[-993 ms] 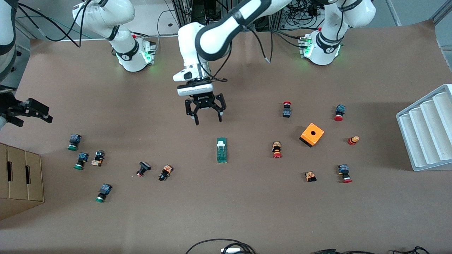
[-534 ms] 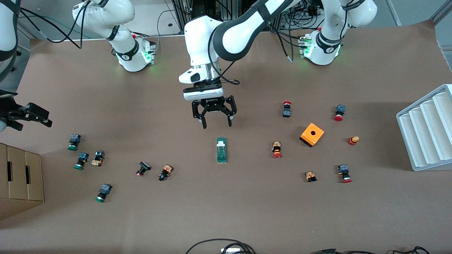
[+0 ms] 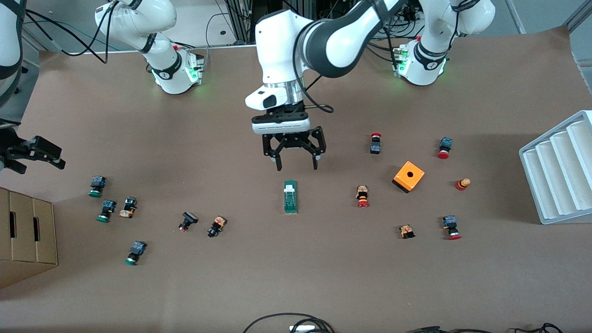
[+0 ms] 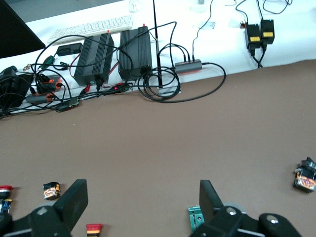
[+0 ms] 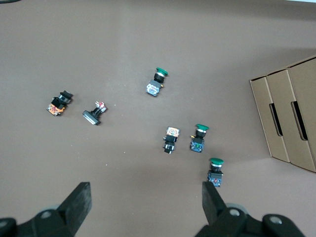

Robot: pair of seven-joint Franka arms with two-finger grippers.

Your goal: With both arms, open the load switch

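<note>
In the front view the load switch (image 3: pixel 290 196) lies flat on the tabletop (image 3: pixel 323 277) at the centre of the frame, its white slider at the upper end, touched by nothing. The left pincer (image 3: pixel 296 163) hangs just above it in the picture, slightly toward the frame's right, its fingers spread wide and empty. The right pincer (image 3: pixel 32 152) sits at the frame's left edge, over the tabletop above a cardboard box (image 3: pixel 25 236) in the lower left corner; its arm appears to wait, well apart from the switch. Small push buttons lie scattered in the left and right halves of the frame, with an orange box (image 3: pixel 409 176) right of centre and a white rack (image 3: pixel 559 171) at the right edge. In the left wrist view the two fingers (image 4: pixel 74 202) stand apart along the bottom of the frame with bare tabletop between them, and a green corner of the switch (image 4: pixel 195 217) peeks out beside one of them, low and right of centre. In the right wrist view that pincer's fingers (image 5: pixel 79 200) also stand apart at the bottom, with green-capped buttons (image 5: pixel 200 137) in mid-frame and the box at the right edge; no switch shows there. By my reading the task is barely begun: the switch is neither gripped nor slid, so the whole of holding and opening remains.
</note>
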